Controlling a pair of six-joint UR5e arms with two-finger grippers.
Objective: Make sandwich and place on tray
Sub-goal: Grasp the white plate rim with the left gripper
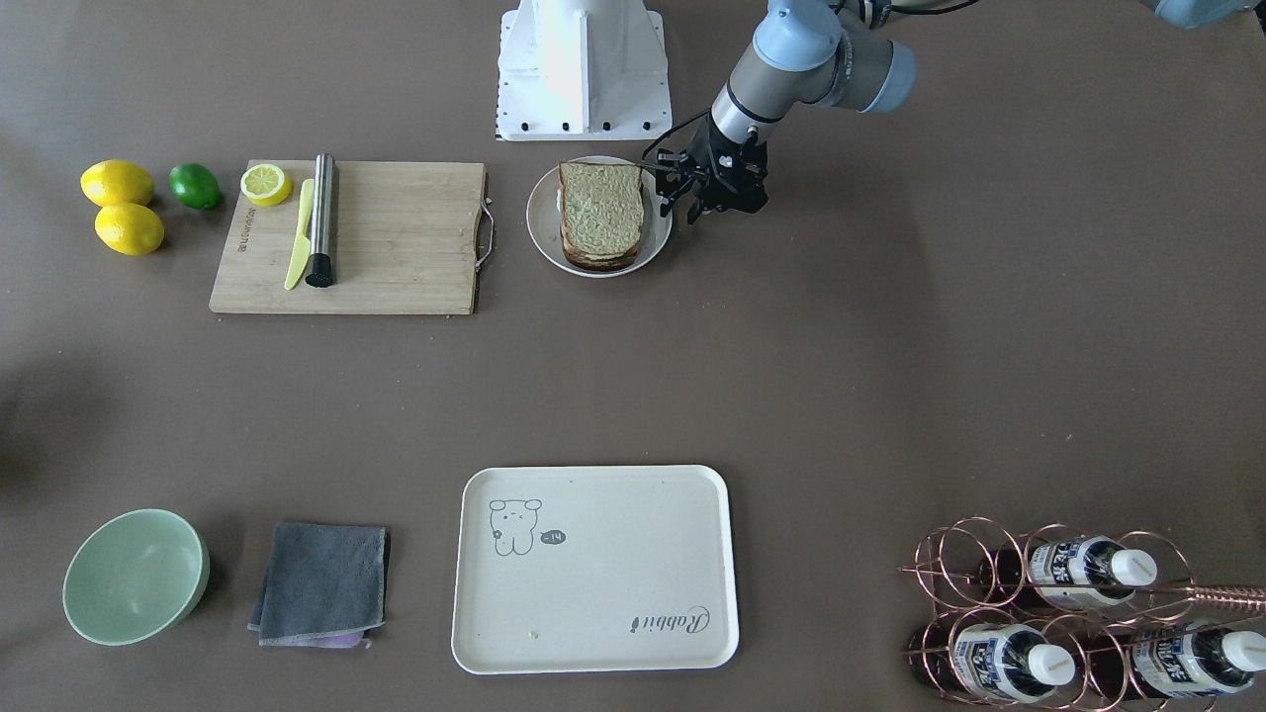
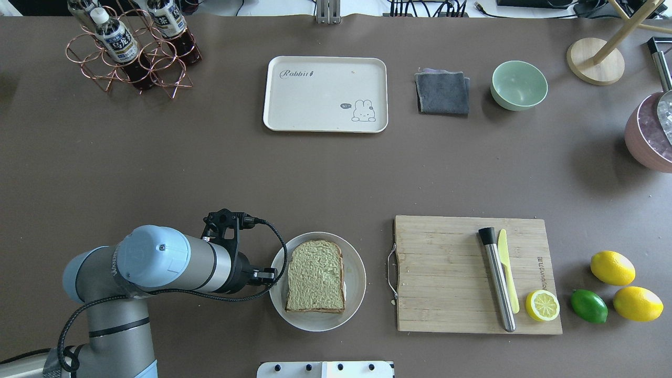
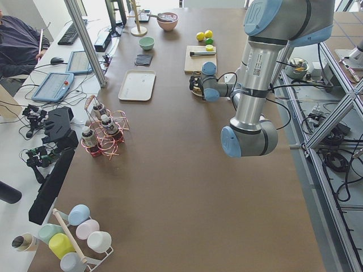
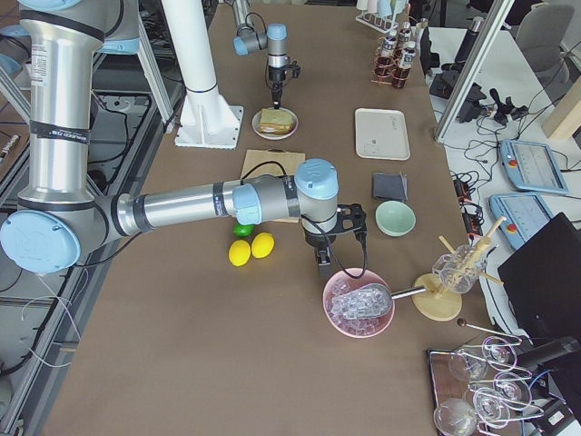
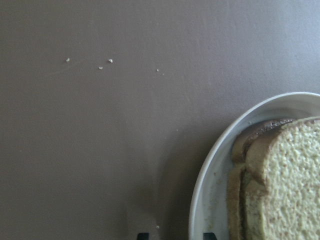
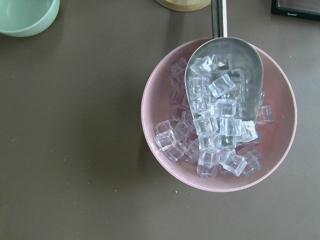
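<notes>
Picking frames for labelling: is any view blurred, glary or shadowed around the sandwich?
Left wrist view: slightly soft focus, sandwich cut off by the frame's right edge. Overhead view: sharp, evenly lit, no glare on the plate. Right wrist view: sharp, small glints on the ice cubes.

The cutting board (image 1: 396, 247) is pale wood with plain strip grain and a thin metal handle (image 1: 488, 229) at one end. On the board lie a brushed-steel cylinder (image 1: 321, 213) and a matt yellow plastic knife (image 1: 299, 237). Just beside the board's handle end, the sandwich (image 1: 601, 206) shows a rough, porous top face on a smooth white plate (image 1: 542, 222) with a slight sheen. Well apart from the board, the tray (image 1: 593, 593) looks smooth, matt cream, the folded cloth (image 1: 321, 583) is soft grey fabric, and the green bowl (image 1: 134, 578) is smooth. The table (image 1: 890, 346) under the board is matt brown.
</notes>
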